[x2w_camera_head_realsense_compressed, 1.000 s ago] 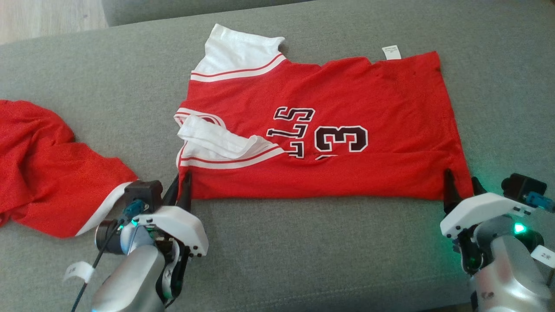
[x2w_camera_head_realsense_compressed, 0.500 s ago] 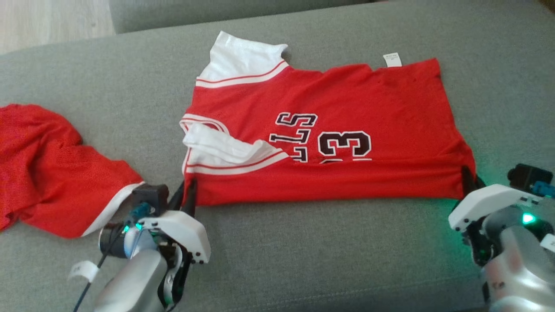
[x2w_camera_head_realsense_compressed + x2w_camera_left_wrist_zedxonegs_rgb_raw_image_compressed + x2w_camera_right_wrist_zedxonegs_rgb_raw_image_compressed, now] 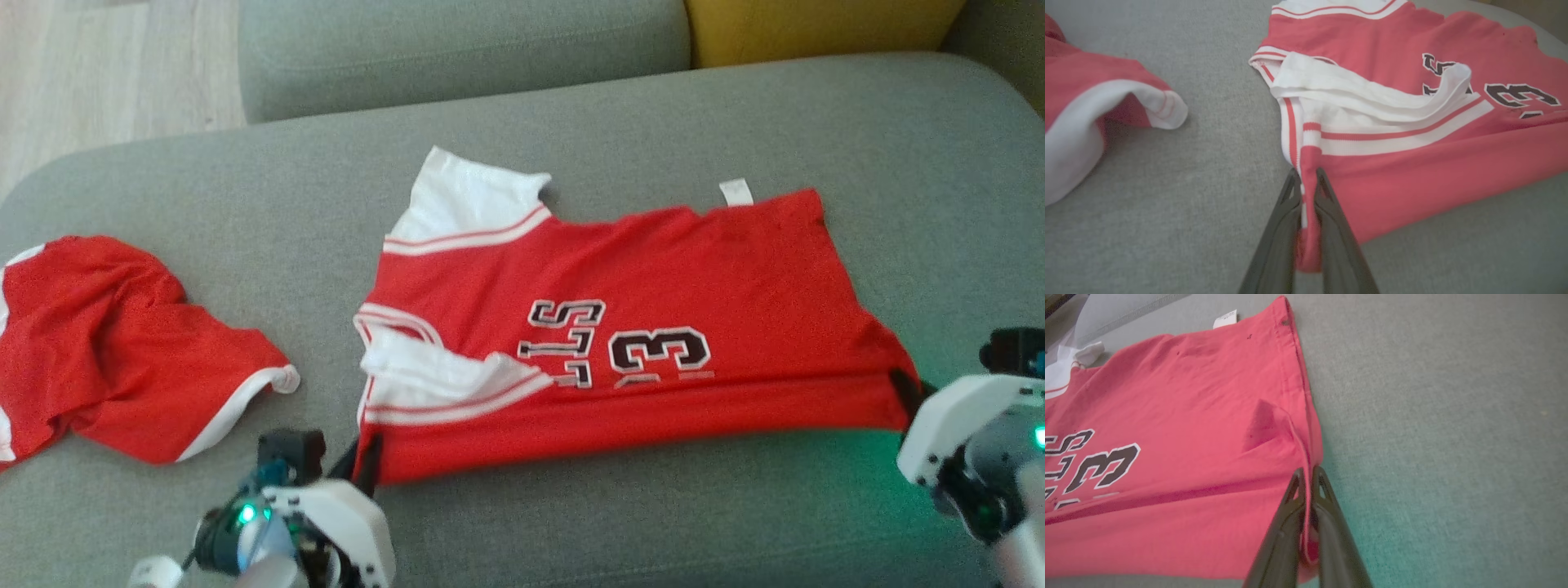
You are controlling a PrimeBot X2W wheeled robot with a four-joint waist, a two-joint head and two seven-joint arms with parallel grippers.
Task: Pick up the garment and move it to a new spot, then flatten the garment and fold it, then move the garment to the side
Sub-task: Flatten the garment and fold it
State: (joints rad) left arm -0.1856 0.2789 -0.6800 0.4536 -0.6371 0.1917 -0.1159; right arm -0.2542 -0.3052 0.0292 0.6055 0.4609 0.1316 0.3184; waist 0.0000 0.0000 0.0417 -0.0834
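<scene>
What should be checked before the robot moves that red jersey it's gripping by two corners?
1. Left gripper shut on the jersey, at the near corner by the sleeve: ok.
2. Right gripper shut on the near hem corner: ok.
3. Near edge between the two grips runs straight: ok.
4. White sleeve flat: not ok, it lies folded over the chest.
5. Other red garment apart from the jersey: ok.
6. How many layers each grip holds: cannot tell.
</scene>
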